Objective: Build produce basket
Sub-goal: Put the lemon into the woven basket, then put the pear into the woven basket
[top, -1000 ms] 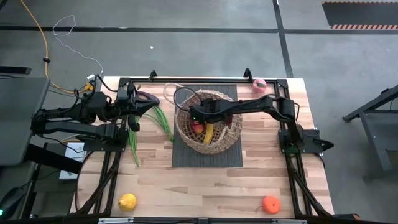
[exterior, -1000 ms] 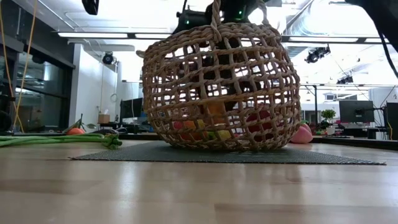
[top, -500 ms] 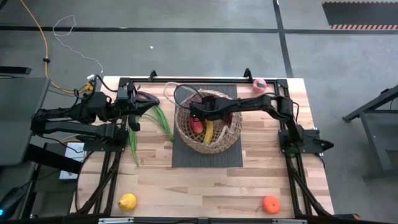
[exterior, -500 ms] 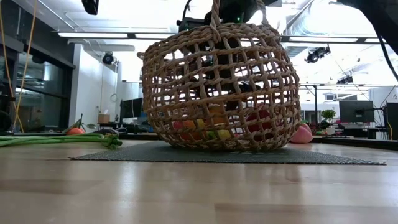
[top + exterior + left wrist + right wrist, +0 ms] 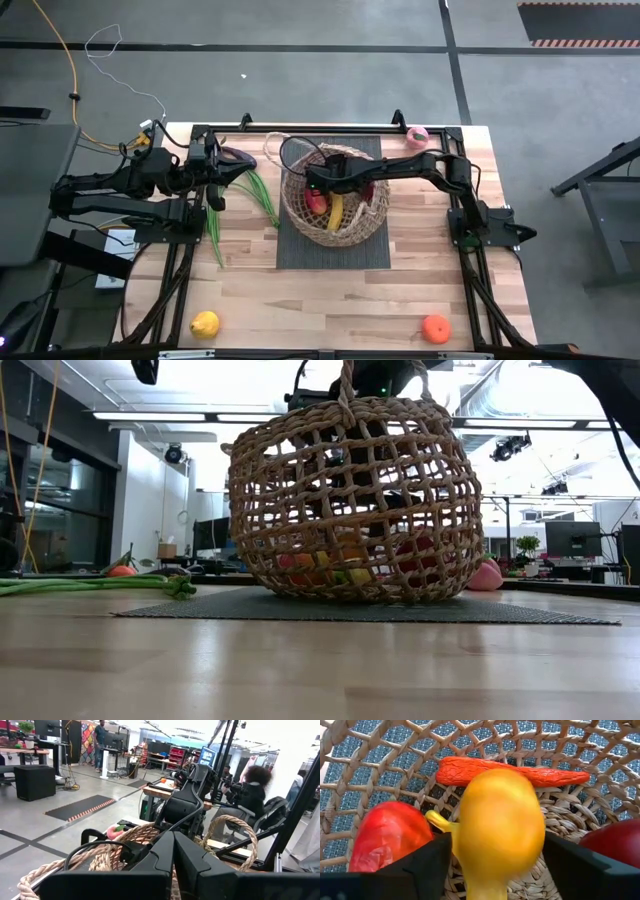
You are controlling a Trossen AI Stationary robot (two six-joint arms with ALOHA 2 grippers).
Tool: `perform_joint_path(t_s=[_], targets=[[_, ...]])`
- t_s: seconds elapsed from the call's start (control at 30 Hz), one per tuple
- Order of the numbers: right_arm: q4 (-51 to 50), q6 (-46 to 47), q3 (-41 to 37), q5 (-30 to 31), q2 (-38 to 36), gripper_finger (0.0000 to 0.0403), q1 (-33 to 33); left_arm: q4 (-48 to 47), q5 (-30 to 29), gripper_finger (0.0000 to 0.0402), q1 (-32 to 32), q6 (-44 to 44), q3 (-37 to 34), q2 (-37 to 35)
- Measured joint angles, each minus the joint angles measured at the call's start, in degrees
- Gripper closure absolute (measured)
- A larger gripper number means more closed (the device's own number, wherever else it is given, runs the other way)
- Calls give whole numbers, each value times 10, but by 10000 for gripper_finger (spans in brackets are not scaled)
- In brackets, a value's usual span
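The tan wicker basket stands on a dark mat at the table's middle. In it lie a red pepper, a carrot and a yellow banana. My right gripper reaches down into the basket from the right. Its fingers stand wide, with a round orange-yellow fruit between them. My left gripper hangs shut and level over the table's left, pointing at the basket. Green bean stalks lie on the table beside it. My right gripper comes slanting down from the table's right, with the round fruit filling the gap between its fingers. I cannot tell whether the fingers touch the round fruit. The banana lies among the produce on the basket's bottom.
A lemon lies near the front left edge, an orange near the front right, and a pink fruit at the far right. The basket's loop handle rises above its rim. Another red piece lies in the basket.
My right gripper has moved a little toward the far edge inside the basket. The basket has stayed in place and stands as before on the mat.
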Motion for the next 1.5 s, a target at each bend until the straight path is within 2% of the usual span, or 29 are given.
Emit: perform_joint_path(t_s=[0.13, 0.27, 0.47, 0.7, 1.07, 1.17, 1.27, 1.4, 1.43, 1.5], targets=[[0, 0, 0, 0, 0, 62, 0, 0, 0, 401, 0, 0, 0, 0], [0, -4, 0, 0, 0, 37, 0, 0, 0, 401, 0, 0, 0, 0], [-7, -4, 3, -5, -11, 34, 0, 0, 0, 401, 0, 0, 0, 0], [-10, -31, 49, -16, -32, 34, 16, -2, -2, 401, 0, 0, 0, 0], [-9, -138, 162, -204, -32, 34, 38, -2, -4, 401, 0, -1, 0, 1], [-15, -203, 218, -226, -32, 34, 48, -2, -4, 401, 0, -1, 0, 1], [-46, -290, 292, -212, -33, 34, 63, -2, -4, 401, 0, -1, 0, 1], [-147, -368, 396, -114, -34, 34, 88, -2, -4, 401, 0, -3, 0, 1], [-161, -379, 397, -87, -42, 34, 94, -2, -4, 401, 0, -3, 0, 1], [-173, -389, 350, -50, -85, 34, 103, -2, -4, 401, 0, -2, 0, 1]])
